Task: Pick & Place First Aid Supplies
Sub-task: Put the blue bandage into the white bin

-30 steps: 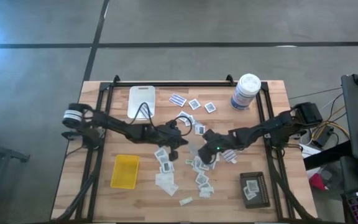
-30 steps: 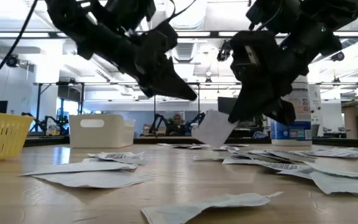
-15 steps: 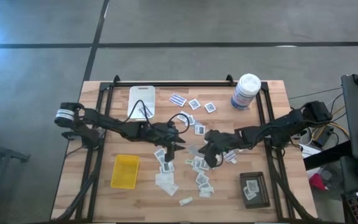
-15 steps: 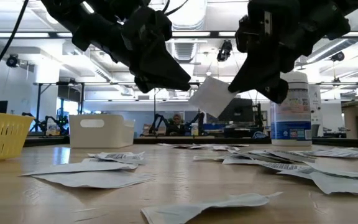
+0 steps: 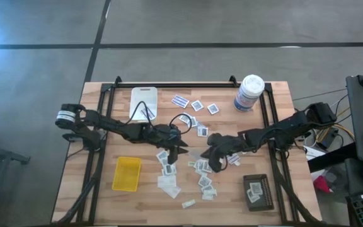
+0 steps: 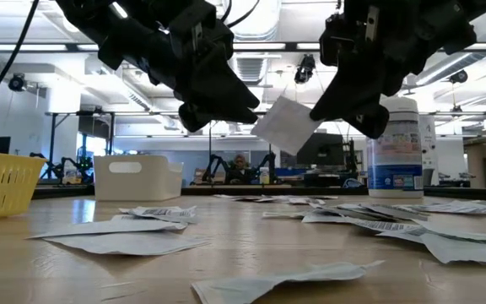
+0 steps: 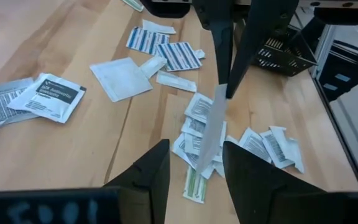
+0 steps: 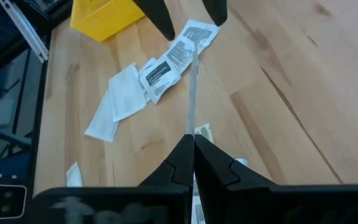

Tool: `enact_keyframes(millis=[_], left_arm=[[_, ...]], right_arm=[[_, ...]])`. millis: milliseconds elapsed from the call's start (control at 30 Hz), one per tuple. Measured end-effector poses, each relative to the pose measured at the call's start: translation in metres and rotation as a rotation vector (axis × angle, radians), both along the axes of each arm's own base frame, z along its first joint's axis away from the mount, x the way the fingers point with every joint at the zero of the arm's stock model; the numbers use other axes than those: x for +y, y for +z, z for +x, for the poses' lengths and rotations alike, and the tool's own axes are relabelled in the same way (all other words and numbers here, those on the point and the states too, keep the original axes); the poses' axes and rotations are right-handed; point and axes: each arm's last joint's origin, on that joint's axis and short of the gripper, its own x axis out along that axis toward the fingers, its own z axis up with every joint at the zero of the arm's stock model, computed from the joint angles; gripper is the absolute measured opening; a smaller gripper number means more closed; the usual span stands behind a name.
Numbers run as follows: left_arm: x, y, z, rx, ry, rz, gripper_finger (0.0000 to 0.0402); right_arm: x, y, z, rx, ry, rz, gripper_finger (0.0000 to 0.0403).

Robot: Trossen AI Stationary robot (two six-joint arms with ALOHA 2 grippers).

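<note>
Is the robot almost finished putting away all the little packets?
Not nearly. A few packets already lie in the black tray. Right now the right claw pinches one white packet in the air, and the left claw is open next to it. Lots of packets are still spread over the table, and the yellow tray looks empty.

Bright, even overhead light; soft shadows, blurred near foreground at table level.

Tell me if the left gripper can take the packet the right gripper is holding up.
Probably yes. The left gripper is open with its fingers on either side of the white packet, which the right gripper pinches by the opposite edge above the table; nothing lies between them.
</note>
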Motion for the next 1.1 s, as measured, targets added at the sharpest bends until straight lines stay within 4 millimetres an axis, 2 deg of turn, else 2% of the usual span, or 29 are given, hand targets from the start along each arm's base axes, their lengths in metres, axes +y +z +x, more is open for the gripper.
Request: enact_keyframes(millis=[367,667,800,1100], left_arm=[[-0.004,0.001,0.000,-0.008,-0.109,-0.056,0.0140],[-0.004,0.001,0.000,-0.018,-0.157,-0.020,0.0133],[-0.005,0.001,0.000,-0.021,-0.169,-0.011,0.0106],[-0.005,0.001,0.000,-0.023,-0.186,-0.006,0.0008]], right_arm=[[0.004,-0.006,0.014,-0.090,0.010,0.010,0.0008],[0.006,-0.009,0.017,-0.104,0.005,0.025,0.0008],[0.006,-0.008,0.017,-0.112,0.006,0.026,0.0008],[0.006,-0.008,0.017,-0.114,0.009,0.021,0.0008]])
